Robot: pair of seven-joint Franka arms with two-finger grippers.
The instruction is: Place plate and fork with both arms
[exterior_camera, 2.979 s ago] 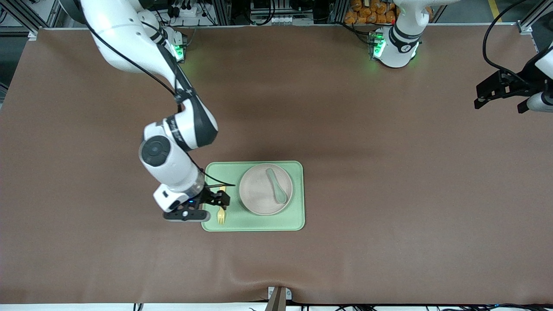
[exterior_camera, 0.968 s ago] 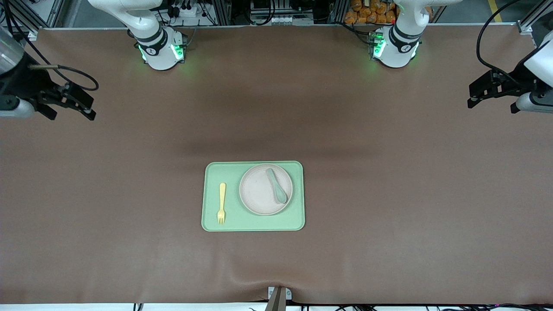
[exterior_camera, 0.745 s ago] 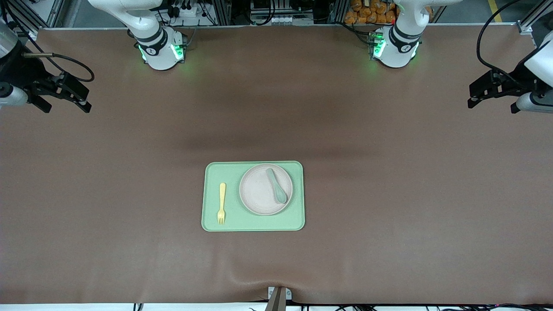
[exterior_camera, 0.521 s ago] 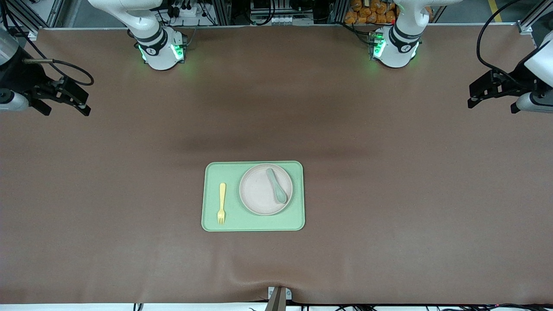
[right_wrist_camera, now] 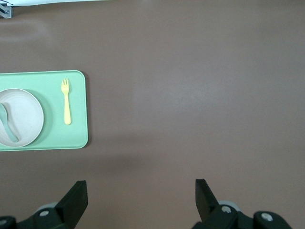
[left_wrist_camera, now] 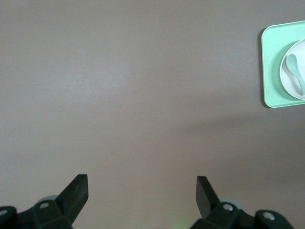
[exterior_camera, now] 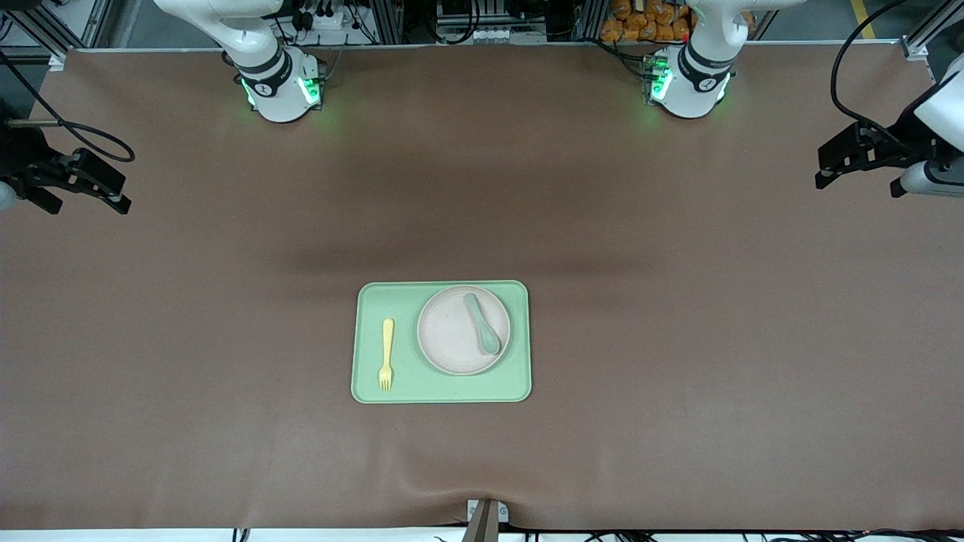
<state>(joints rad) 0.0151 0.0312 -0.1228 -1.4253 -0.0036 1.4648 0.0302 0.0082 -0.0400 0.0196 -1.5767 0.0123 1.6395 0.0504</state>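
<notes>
Covering the middle of the brown table [exterior_camera: 678,339], the green tray [exterior_camera: 440,390] carries the plate [exterior_camera: 452,339], a teal spoon [exterior_camera: 482,324] on it, and the fork [exterior_camera: 386,354] beside it. Both arms wait at the table's ends, partly cut off: right gripper [exterior_camera: 71,181] and left gripper [exterior_camera: 855,158] spread apart, empty.

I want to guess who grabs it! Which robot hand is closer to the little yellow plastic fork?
Right. The right gripper hangs over the right arm's table end; the left gripper is over the left arm's end, farther from the fork.
</notes>
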